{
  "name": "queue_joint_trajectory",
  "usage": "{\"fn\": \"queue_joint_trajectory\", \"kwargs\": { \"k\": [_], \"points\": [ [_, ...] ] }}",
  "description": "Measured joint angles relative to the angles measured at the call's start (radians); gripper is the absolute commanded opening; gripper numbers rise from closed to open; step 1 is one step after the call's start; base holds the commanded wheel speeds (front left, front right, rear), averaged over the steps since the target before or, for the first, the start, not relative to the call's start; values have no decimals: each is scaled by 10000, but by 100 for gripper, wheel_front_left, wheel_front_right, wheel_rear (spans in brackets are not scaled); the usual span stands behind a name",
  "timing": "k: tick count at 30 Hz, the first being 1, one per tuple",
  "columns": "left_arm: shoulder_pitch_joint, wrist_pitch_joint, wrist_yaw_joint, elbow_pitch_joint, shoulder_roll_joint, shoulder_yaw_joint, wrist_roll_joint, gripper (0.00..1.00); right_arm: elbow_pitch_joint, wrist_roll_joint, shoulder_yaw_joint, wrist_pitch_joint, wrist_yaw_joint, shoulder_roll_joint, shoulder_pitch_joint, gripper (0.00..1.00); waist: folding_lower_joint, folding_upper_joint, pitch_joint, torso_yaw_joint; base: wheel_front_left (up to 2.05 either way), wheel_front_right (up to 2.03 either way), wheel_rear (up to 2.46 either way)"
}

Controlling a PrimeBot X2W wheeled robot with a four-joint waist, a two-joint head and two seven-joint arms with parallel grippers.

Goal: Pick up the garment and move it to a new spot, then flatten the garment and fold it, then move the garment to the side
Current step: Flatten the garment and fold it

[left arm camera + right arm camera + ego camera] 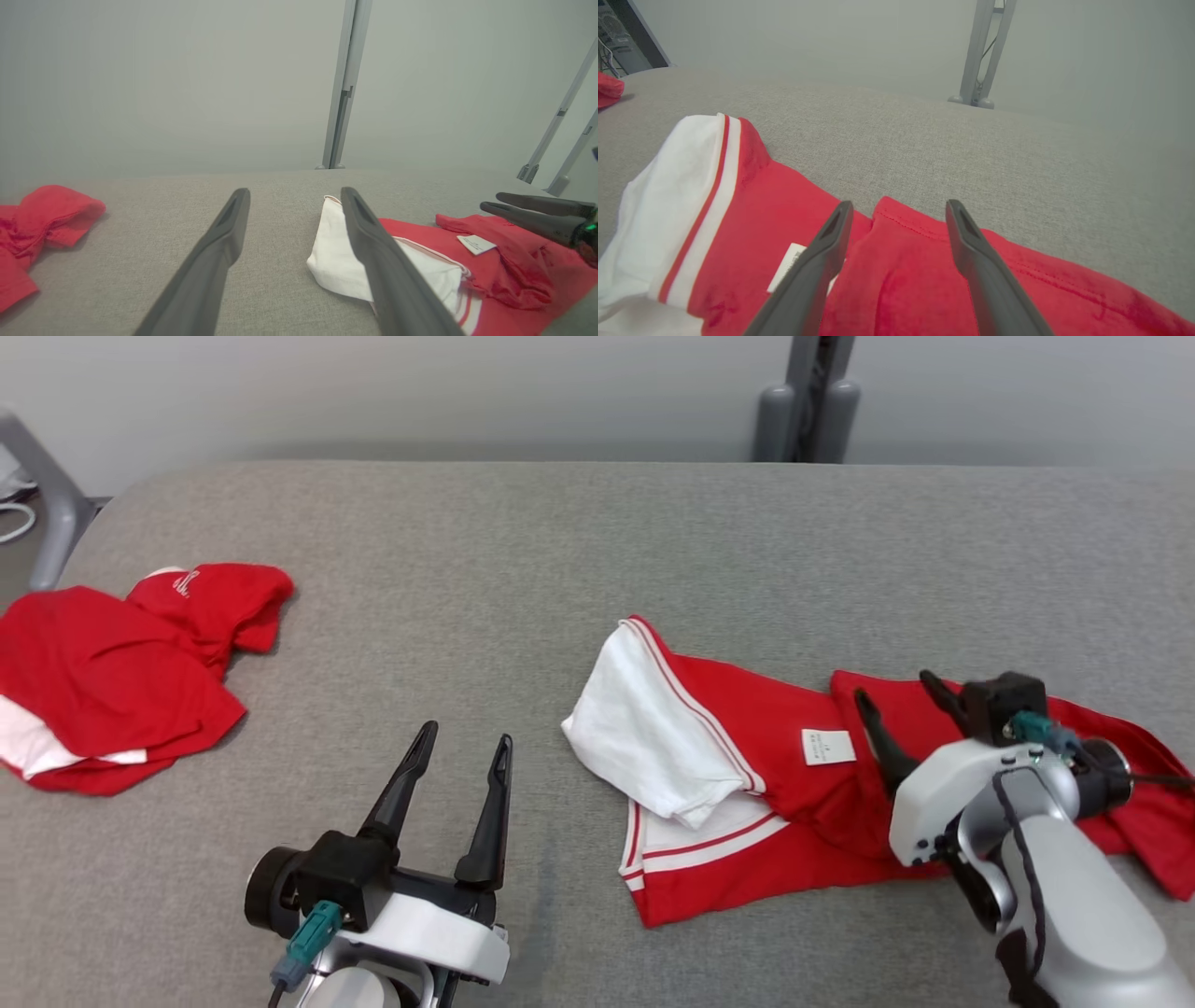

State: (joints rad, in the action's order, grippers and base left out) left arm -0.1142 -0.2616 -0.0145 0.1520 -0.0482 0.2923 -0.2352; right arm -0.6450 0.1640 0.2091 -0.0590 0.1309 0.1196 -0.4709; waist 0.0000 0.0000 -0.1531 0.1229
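- While both claws stood wide open and empty, the garment (747, 775) lay crumpled on the grey table (560, 541), right of centre. It was red, with a white panel folded over its left end.
- My right claw (892, 686) hung over the red part, just beside a small white label (828, 747). My left claw (467, 733) sat over bare table, apart from the cloth.
- I judged the cloth light, soft and limp. It would sag and bunch from a single hold, and a pinch might take one layer or several.
- A hemmed edge looked like the best place to take hold, such as the stitched red fold between the right claw's fingers in the right wrist view. The other claw could take the striped white end to spread it.
- My right forearm covered part of the garment, and its right end ran off the head view. I could not tell its full shape, nor whether it was a shirt or shorts.
- The right fingertips did not touch the cloth, and the label's print was too small to read.
- A second red garment (112, 681) lay at the table's left, cut off by the frame.
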Motion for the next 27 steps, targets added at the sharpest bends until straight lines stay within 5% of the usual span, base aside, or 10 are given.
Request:
{"fn": "queue_joint_trajectory", "kwargs": {
  "k": [15,17,18,27],
  "points": [
    [-192,0,-219,-44,-4,334,-430,100,-2550,-155,-157,869,0,401,-1500,100,0,0,-582,1034,0,0,0],
    [-228,0,-219,-52,-2,360,-430,100,-2755,-102,-119,924,0,401,-1568,13,0,0,-625,1076,0,0,0],
    [-260,0,-219,-52,-4,359,-430,100,-2784,-67,-81,859,2,405,-1606,0,0,0,-647,1089,0,0,0],
    [-358,0,-234,-52,-4,391,-426,100,-2667,573,-339,67,0,510,-2615,0,-1,0,-774,1042,0,0,0]
  ]
}}
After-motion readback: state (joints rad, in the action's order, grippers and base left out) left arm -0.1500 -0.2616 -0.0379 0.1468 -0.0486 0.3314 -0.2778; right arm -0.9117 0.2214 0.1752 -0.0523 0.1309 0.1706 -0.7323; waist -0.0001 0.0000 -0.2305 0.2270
